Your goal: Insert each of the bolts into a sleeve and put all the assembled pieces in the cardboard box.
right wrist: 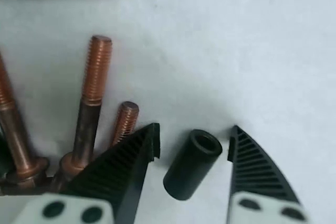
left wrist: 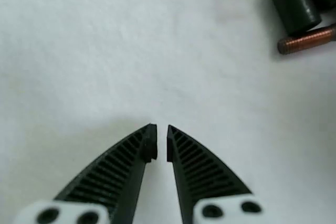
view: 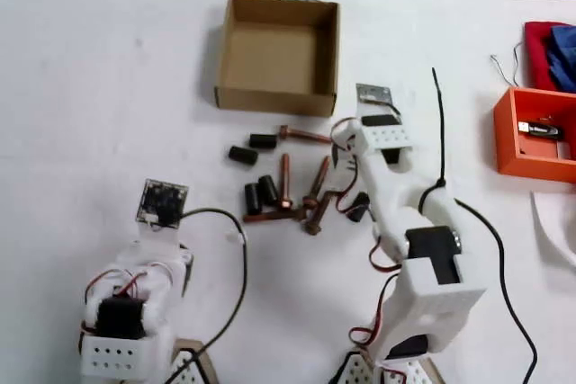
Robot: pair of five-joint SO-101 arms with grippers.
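Coppery threaded metal bolts (right wrist: 97, 72), matt blk plastic sleeve (right wrist: 191, 163), cardboard box (view: 274, 96)

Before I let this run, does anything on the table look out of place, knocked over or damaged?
Nothing looks damaged or spilled. The bolts and black sleeves lie loose in a jumble on the table beside the cardboard box, which is empty. One sleeve lies on its side between the open right tool's jaws.

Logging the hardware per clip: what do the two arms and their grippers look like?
The left arm and right arm have white shells, black motors, red wiring and thick black cables. The left gripper and right gripper have black ribbed wedge-shaped fingers on white bases with round holes.
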